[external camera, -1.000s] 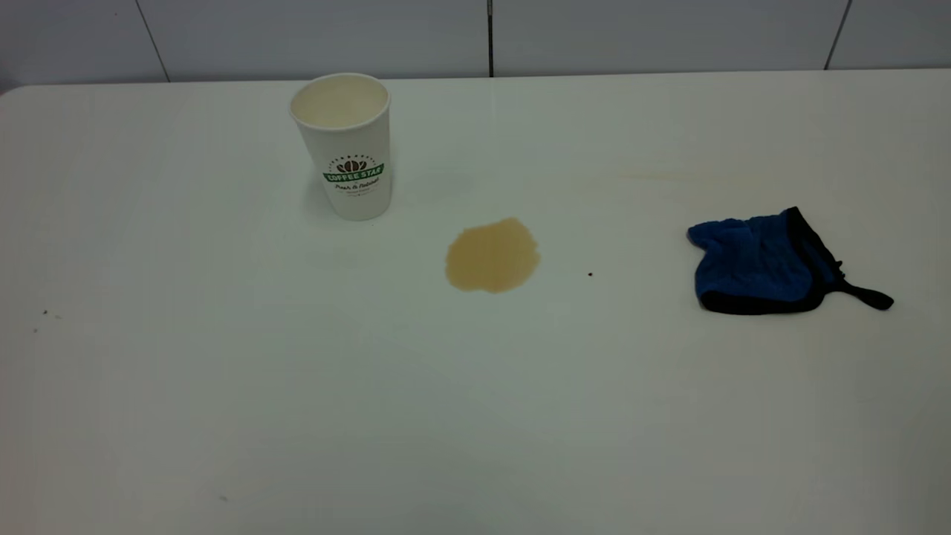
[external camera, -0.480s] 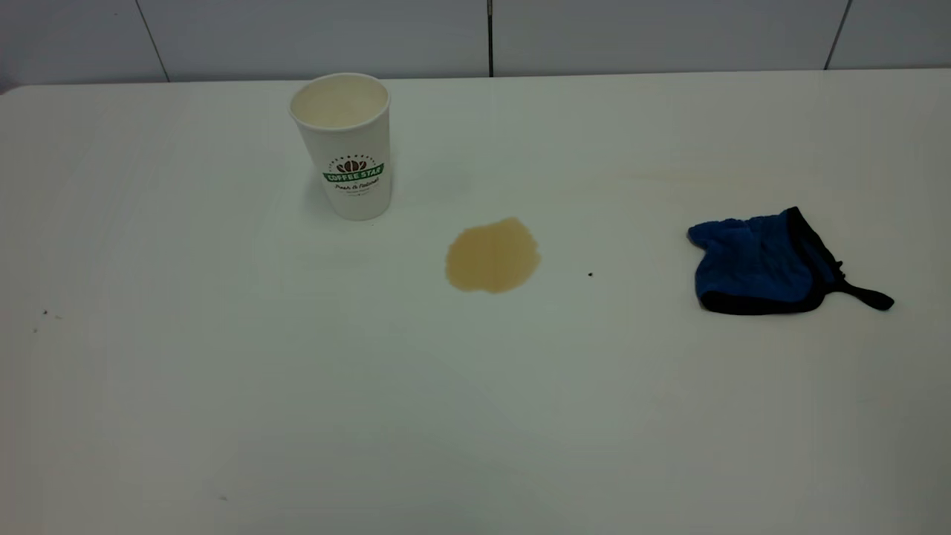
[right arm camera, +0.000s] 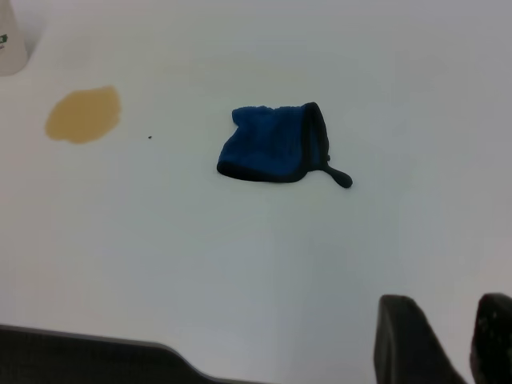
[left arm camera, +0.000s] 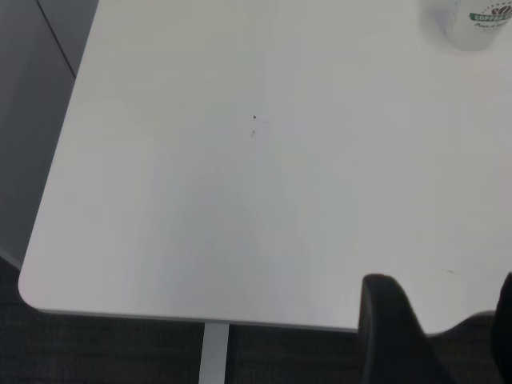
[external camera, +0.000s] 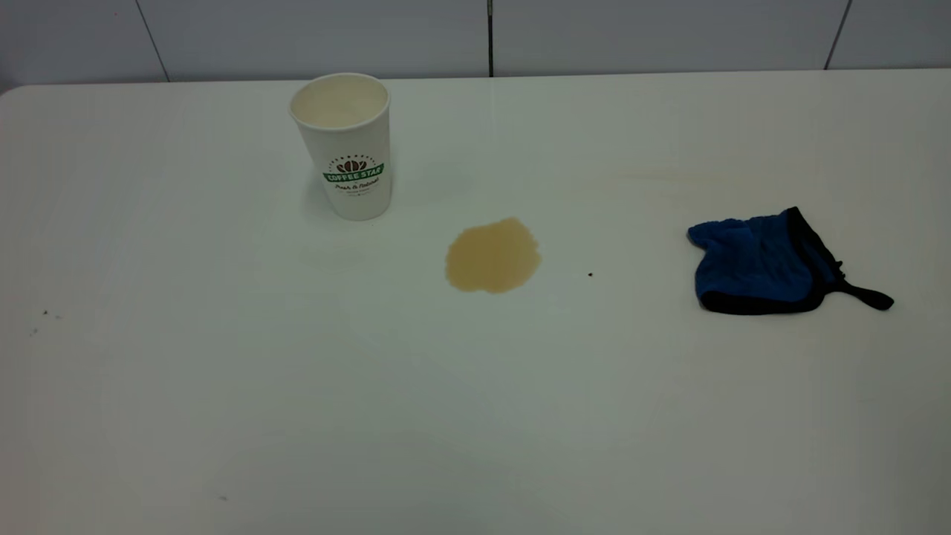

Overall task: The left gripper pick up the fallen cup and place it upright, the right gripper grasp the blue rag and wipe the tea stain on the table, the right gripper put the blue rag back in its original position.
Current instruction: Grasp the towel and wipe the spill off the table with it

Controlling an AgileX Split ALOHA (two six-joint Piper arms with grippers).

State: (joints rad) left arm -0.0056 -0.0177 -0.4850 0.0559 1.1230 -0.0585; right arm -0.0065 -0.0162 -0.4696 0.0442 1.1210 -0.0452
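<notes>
The white paper cup stands upright at the back left of the white table. The tan tea stain lies right of the cup and nearer the front. The blue rag lies flat at the right, strap pointing right. Neither gripper shows in the exterior view. My left gripper is open and empty over the table's near left corner, far from the cup. My right gripper is open and empty above bare table, well short of the rag and the stain.
A tiny dark speck lies between stain and rag. More specks lie near the left edge. The table's rounded corner and dark floor show below the left gripper. A grey panelled wall runs behind the table.
</notes>
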